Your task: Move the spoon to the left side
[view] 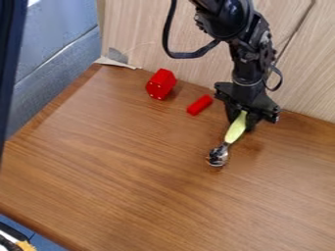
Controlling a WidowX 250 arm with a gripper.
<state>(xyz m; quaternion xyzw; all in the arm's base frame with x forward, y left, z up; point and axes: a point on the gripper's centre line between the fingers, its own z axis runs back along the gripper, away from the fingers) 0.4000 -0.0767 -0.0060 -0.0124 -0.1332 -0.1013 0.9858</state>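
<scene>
The black gripper (pixel 242 121) hangs down at the right of centre, toward the back of the wooden table, shut on the spoon's handle. The spoon (pixel 235 128) has a yellow-green handle, whose upper end is between the fingers, and a shiny metal bowl that points down and to the left. Whether the bowl touches the tabletop, I cannot tell.
Left of the gripper lies a small red block (pixel 200 105), and farther left a larger red block (pixel 161 84) with pale dots. A wood-grain panel (pixel 140 37) borders the table (pixel 118 162) behind; a blue wall (pixel 56 59) stands at the left.
</scene>
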